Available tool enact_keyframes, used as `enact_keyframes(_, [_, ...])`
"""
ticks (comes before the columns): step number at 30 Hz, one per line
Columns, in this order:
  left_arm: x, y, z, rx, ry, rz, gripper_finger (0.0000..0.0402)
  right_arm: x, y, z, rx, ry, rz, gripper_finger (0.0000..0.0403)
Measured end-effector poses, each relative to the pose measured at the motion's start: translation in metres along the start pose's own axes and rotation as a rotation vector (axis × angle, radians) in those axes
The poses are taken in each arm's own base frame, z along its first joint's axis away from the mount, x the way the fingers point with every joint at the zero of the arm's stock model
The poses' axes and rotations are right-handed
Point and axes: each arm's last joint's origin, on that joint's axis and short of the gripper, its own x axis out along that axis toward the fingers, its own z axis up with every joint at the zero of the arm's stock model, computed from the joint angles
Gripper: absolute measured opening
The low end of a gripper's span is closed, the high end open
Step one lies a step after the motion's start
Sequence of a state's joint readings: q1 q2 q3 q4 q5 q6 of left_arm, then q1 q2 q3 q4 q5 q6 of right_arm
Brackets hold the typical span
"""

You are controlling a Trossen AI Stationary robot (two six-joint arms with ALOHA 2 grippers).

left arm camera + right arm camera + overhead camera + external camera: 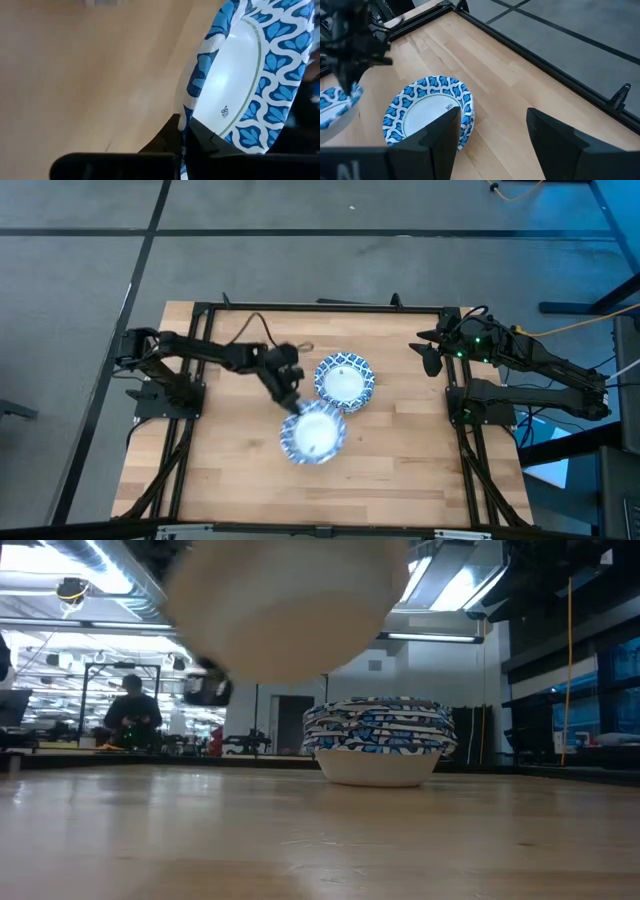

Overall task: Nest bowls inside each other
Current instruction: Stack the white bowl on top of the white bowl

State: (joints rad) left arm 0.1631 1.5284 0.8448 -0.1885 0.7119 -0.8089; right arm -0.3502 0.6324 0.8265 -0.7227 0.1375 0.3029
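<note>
The left gripper (293,402) was clamped on the rim of 1 bowl (313,432), its fingers (176,134) pinching the blue-and-white edge from both sides. That bowl hung clear of the wooden table (400,450), near its middle; in the low view its pale underside (285,605) floated above the tabletop, close to the camera. Just beside it, toward the far edge of the table, sat the stack of nested bowls (344,380), upright on the wood, with several patterned rims layered one over another in the low view (379,727). The held bowl and the stack appeared to touch or overlap slightly from above; I could not tell which. The right gripper (428,352) waited at the table's right far corner, its fingers (437,137) spread wide and holding nothing.
</note>
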Motion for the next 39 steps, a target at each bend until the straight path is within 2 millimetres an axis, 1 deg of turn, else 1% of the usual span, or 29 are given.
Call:
enact_keyframes(6, [-0.036,-0.003,0.038,0.012,-0.163,-0.04,0.0001,0.0,0.0,0.0,-0.012,0.0,0.0,0.0228])
enact_keyframes(10, [-0.062,-0.002,0.058,0.011,-0.279,-0.009,0.0,0.0,0.0,0.0,-0.019,0.0,0.0,0.0228])
enact_keyframes(14, [-0.077,0.005,0.078,-0.013,-0.356,0.014,0.0,0.0,0.0,0.0,-0.021,0.0,0.0,0.0228])
enact_keyframes(16, [-0.077,0.008,0.088,-0.026,-0.381,0.029,0.0,0.0,0.0,0.0,-0.027,0.0,-0.001,0.0228])
enact_keyframes(19, [-0.067,0.015,0.101,-0.049,-0.35,0.033,0.0,0.0,0.0,0.0,-0.035,-0.002,-0.001,0.0228])
enact_keyframes(22, [-0.056,0.015,0.113,-0.037,-0.321,0.027,0.0,0.0,0.0,0.0,-0.034,-0.002,-0.001,0.0228])
enact_keyframes(26, [-0.047,0.023,0.123,-0.048,-0.273,0.106,0.0,0.0,0.0,0.0,-0.024,-0.001,-0.001,0.0228])
enact_keyframes(30, [-0.044,0.031,0.128,-0.057,-0.238,0.202,0.0,0.0,0.0,-0.001,-0.02,0.006,-0.003,0.0228])
enact_keyframes(33, [-0.041,0.035,0.13,-0.063,-0.222,0.209,0.0,0.0,0.0,-0.001,-0.021,0.006,-0.003,0.0228])
enact_keyframes(39, [-0.041,0.035,0.129,-0.067,-0.222,0.232,0.0,0.0,0.0,-0.001,-0.022,0.006,-0.004,0.0228])
